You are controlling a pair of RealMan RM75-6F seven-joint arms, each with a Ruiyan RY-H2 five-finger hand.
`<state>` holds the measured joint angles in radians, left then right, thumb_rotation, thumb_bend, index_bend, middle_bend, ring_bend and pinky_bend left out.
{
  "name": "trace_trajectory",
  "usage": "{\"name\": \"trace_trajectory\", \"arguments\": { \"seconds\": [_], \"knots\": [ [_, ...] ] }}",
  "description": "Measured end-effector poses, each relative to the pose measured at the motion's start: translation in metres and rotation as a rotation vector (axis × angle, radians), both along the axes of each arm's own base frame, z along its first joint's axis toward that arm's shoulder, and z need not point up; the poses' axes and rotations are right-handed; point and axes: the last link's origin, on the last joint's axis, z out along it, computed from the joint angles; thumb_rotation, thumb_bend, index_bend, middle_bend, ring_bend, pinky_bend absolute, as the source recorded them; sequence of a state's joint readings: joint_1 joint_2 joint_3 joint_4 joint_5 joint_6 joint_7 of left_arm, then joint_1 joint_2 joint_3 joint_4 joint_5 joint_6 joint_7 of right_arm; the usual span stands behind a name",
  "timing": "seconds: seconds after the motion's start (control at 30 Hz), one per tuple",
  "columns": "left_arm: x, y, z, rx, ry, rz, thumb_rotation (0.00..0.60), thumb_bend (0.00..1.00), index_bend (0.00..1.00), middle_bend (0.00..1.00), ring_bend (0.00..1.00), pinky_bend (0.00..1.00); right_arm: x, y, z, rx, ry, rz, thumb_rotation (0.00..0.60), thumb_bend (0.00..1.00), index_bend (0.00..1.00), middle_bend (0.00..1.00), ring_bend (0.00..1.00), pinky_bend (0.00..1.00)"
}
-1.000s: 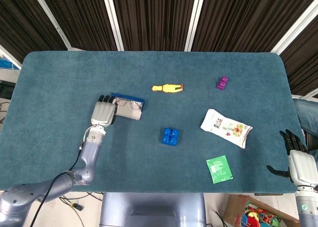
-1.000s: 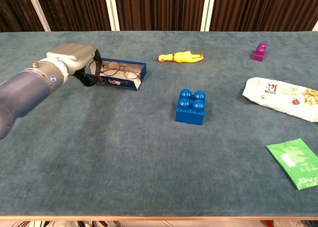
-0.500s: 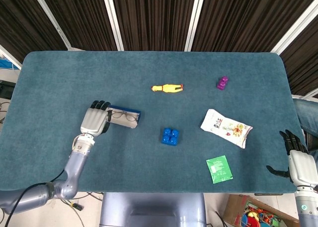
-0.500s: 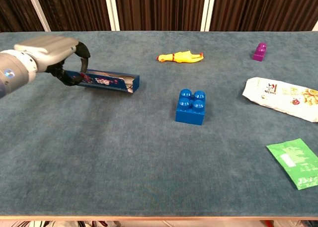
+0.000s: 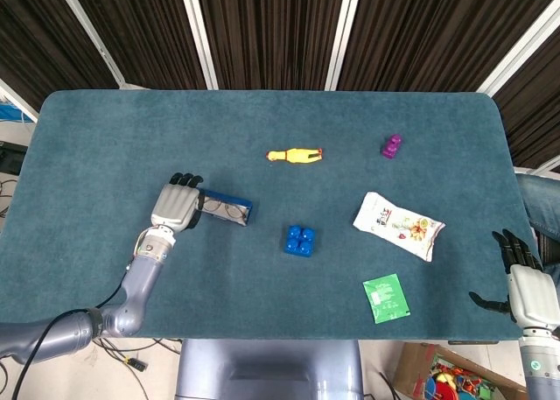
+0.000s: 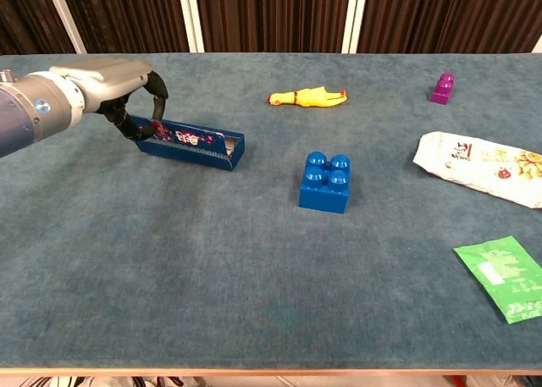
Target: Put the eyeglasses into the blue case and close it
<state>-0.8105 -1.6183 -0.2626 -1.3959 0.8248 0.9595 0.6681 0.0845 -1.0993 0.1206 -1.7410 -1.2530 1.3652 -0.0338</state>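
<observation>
The left hand (image 5: 176,207) is at the left part of the teal tabletop (image 5: 105,146). Its fingers (image 6: 155,95) are curled around the left end of the blue case (image 5: 227,211), so it grips the case there. In the chest view the case lies long and low on the tabletop, with its open side up and a printed pattern on the front wall. The eyeglasses (image 5: 222,209) are inside the case; they show only in the head view, where the thin frame lies along the inside. In the chest view the front wall hides them.

Further right, near the far middle of the tabletop, lies a yellow rubber chicken (image 6: 306,96). In front of it, well apart, stands a blue building block (image 6: 326,182) with round studs on top. A small purple block (image 6: 443,88) stands at the far right. Nearer, a white snack bag (image 6: 478,166) lies flat, and a green sachet (image 6: 505,277) lies close to the front edge.

The right hand (image 5: 525,282) is over the near right corner of the tabletop, low in the head view. Its dark fingers are apart and point upward, and it holds nothing.
</observation>
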Motion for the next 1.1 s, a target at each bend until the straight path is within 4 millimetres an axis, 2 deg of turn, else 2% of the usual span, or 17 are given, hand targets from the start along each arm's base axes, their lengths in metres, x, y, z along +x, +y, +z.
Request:
{"name": "trace_trajectory", "arguments": {
  "seconds": [0.5, 1.1],
  "knots": [
    [0.012, 0.025, -0.011, -0.021, -0.005, 0.055, 0.600, 0.51, 0.58, 0.18, 0.10, 0.13, 0.000, 0.000, 0.000, 0.003, 0.001, -0.006, 0.600, 0.07, 0.09, 0.00, 0.00, 0.17],
    [0.022, 0.042, -0.016, -0.006, -0.018, 0.082, 0.600, 0.51, 0.58, 0.18, 0.10, 0.13, 0.000, 0.000, 0.000, 0.007, -0.003, -0.012, 0.600, 0.08, 0.09, 0.00, 0.00, 0.17]
  ]
}}
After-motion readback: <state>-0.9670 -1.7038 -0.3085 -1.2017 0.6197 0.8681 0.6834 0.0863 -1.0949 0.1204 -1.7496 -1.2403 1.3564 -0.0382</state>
